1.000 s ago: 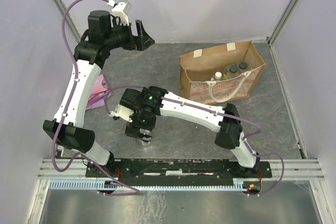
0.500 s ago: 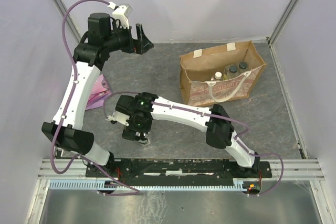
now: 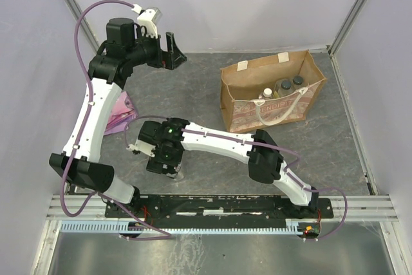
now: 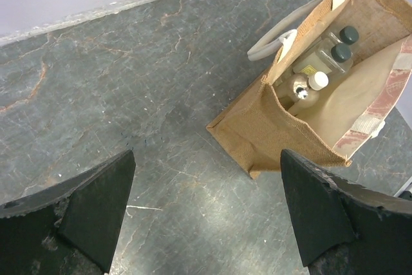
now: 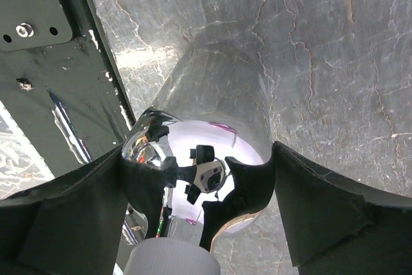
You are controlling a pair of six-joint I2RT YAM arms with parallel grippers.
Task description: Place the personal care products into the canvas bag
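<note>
The canvas bag (image 3: 248,88) stands open at the back right; the left wrist view shows it too (image 4: 257,127). Inside it are two clear bottles with dark caps (image 4: 335,46) and one silvery bottle with a white cap (image 4: 304,88). A second silvery bottle (image 5: 212,140) stands on the table near the front edge. My right gripper (image 5: 198,159) is down over it, jaws wide on either side of its round body. In the top view this gripper (image 3: 167,169) hides most of the bottle. My left gripper (image 3: 175,48) is open and empty, high at the back left.
A flat pink packet (image 3: 116,113) lies at the left under my left arm. The black base plate and rail (image 3: 225,207) run along the near edge, close beside the silvery bottle (image 5: 38,4). Walls enclose the dark slate table (image 3: 206,88).
My right arm has swung left and nearer to the front edge, and its gripper has settled around the silvery bottle. My left gripper has turned slightly at the back.
</note>
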